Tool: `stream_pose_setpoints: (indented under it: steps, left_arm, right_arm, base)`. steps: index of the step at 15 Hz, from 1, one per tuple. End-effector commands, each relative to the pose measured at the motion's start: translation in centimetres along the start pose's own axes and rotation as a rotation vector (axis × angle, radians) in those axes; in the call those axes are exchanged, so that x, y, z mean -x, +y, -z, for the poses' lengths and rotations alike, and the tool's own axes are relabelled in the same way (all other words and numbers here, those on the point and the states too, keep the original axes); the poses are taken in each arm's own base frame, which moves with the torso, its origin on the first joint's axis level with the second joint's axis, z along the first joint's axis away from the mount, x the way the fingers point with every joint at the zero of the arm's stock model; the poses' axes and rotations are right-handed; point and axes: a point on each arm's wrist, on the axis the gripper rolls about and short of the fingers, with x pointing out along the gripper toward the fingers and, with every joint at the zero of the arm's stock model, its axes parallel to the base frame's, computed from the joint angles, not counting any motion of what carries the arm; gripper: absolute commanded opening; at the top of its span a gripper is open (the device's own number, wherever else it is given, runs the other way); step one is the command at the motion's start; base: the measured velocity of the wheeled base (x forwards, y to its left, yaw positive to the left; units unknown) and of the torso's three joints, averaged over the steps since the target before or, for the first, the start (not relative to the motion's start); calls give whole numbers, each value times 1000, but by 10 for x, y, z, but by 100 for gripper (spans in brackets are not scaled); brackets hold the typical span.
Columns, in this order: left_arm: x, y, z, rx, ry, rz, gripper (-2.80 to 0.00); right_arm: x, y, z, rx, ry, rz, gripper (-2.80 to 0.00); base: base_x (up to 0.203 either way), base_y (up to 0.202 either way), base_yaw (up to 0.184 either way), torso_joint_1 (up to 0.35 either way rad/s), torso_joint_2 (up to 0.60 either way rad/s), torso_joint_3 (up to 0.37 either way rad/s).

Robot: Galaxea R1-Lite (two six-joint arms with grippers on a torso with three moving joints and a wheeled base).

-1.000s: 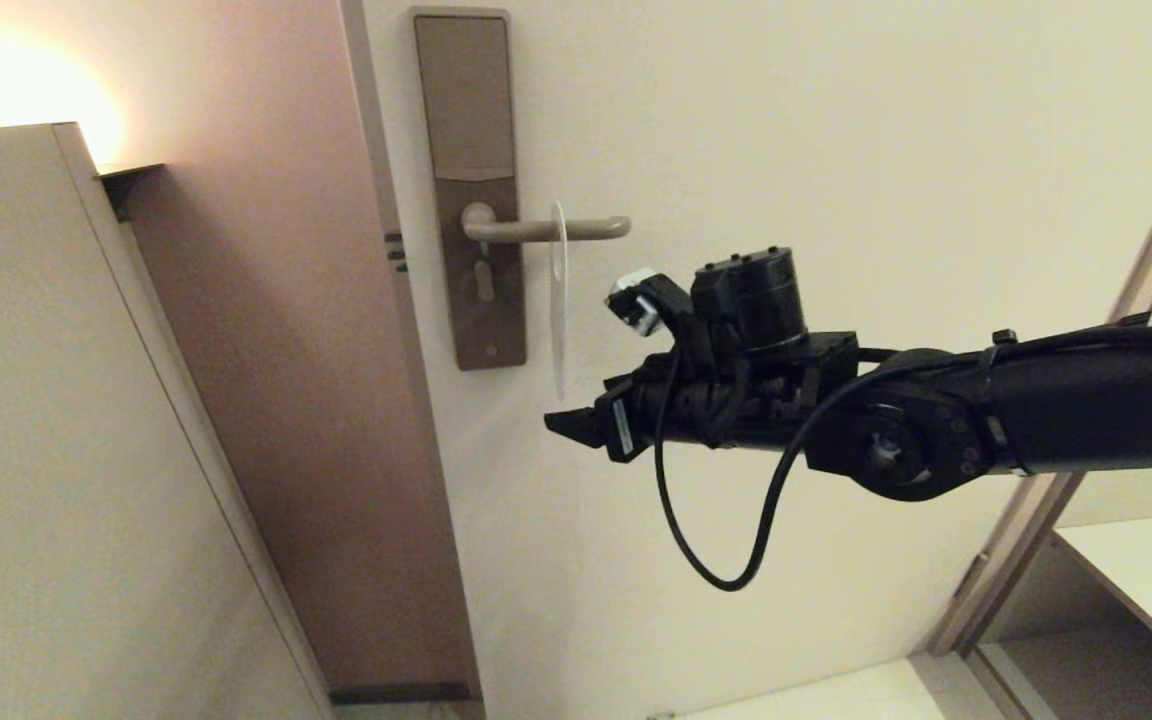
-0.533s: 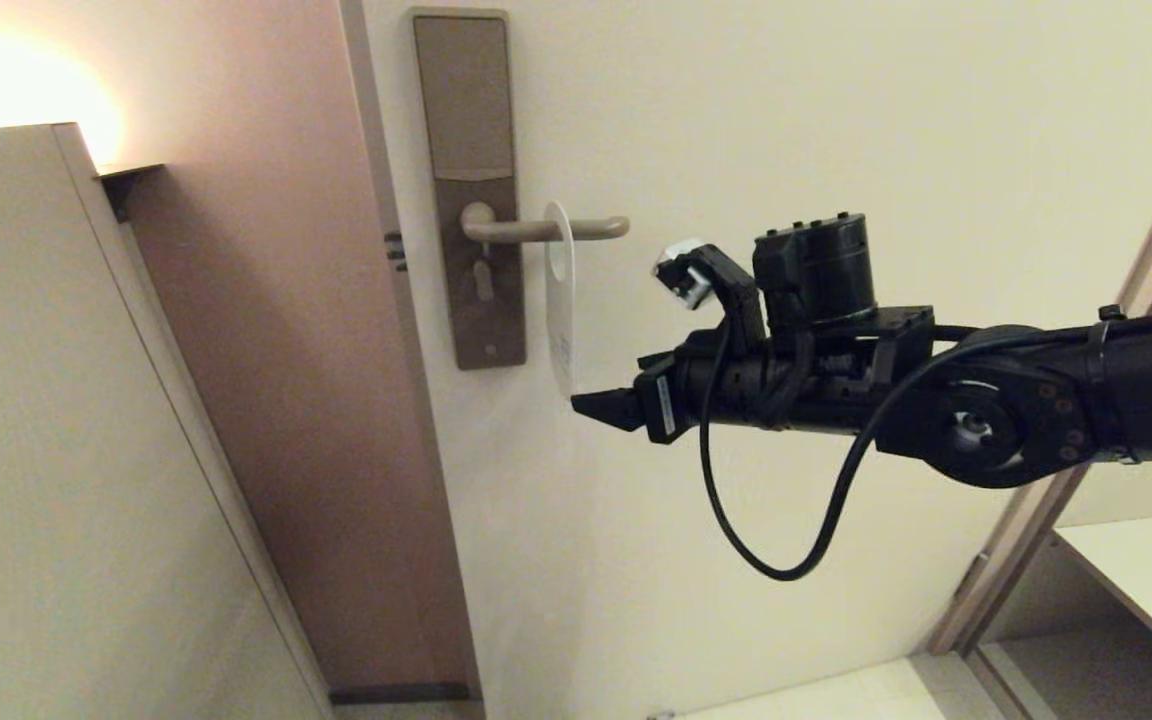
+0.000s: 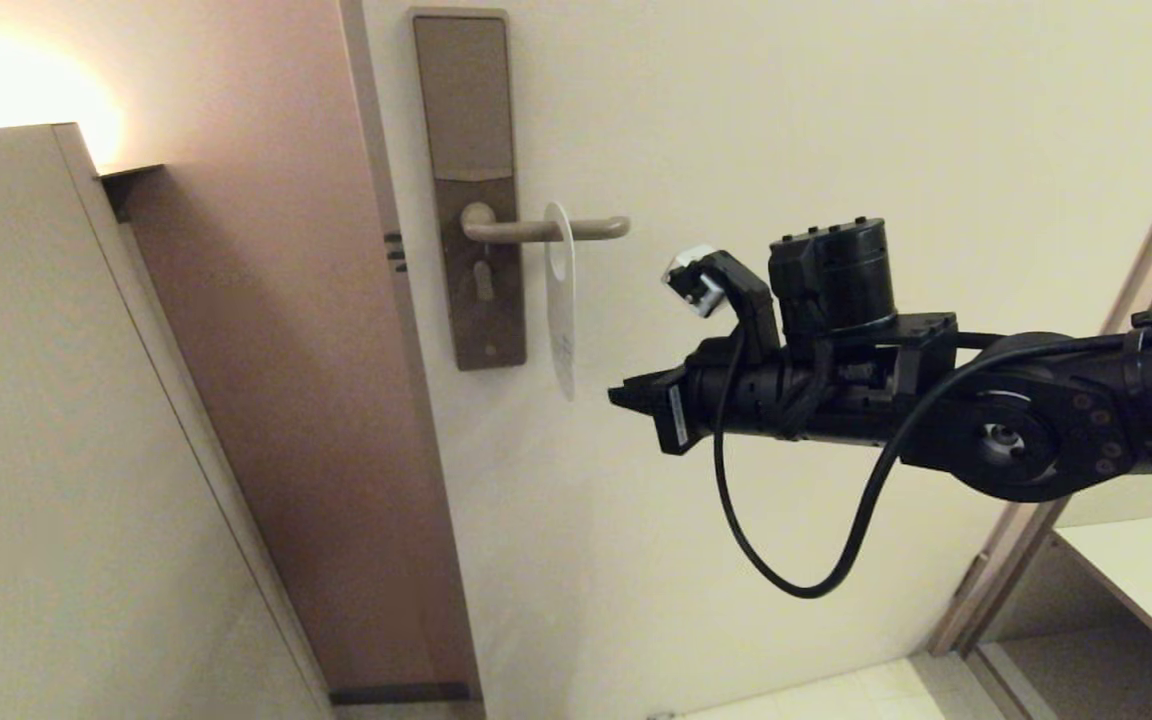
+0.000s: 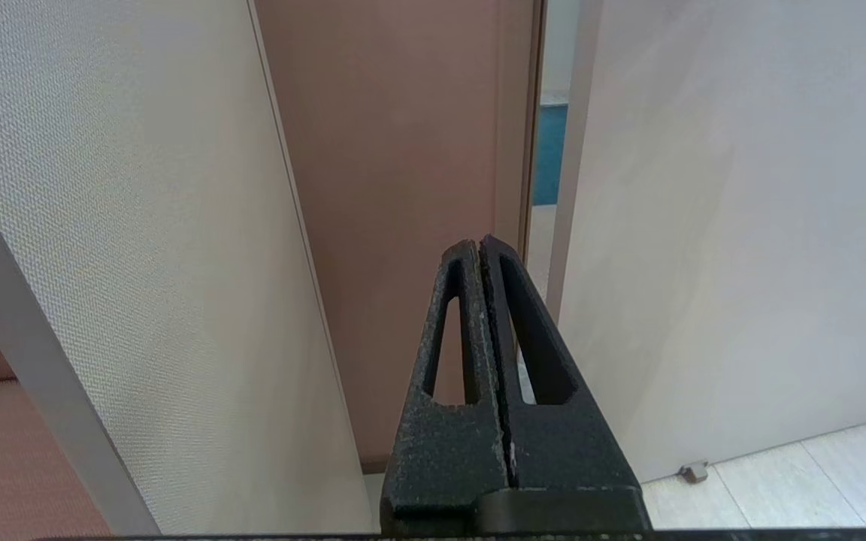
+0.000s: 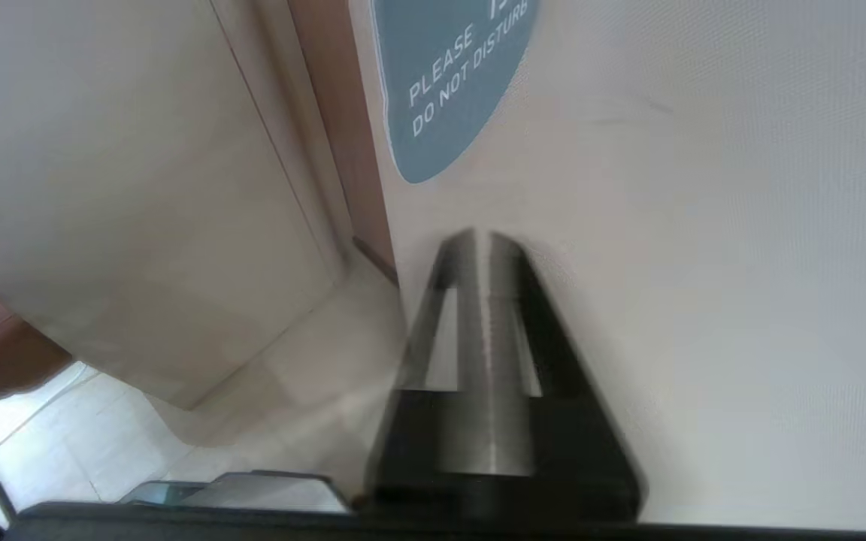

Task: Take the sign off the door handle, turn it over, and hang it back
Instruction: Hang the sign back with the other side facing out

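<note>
Head view: the sign (image 3: 560,300) hung edge-on from the door handle (image 3: 548,229), w/ the right gripper (image 3: 626,396) level near its lower end, not touching, fingers pressed together on nothing. Left wrist view: the left gripper (image 4: 480,246) was shut & empty by a wall panel (image 4: 125,248). Right wrist view: the sign's teal "DO NOT DISTURB" side (image 5: 452,71) faced the gripper (image 5: 478,239).

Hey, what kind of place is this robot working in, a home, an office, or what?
Most likely a hotel room doorway: a "Please do not disturb" sign hangs on the door handle, which sits on a tall lock plate of the hotel kind.
</note>
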Motion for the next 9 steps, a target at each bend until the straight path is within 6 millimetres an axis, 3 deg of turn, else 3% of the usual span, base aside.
stream_pose_setpoints:
  steps: [1, 9]
  left_arm:
    - [0, 0, 0, 0, -1, 0, -280]
    - [0, 0, 0, 0, -1, 0, -280]
  right_arm:
    - [-4, 0, 1, 1, 0, -1, -280]
    - [-23, -3, -5, 29, -122, 0, -280]
  base:
    - [0, 0, 0, 0, 0, 0]
    - [0, 0, 0, 0, 0, 0]
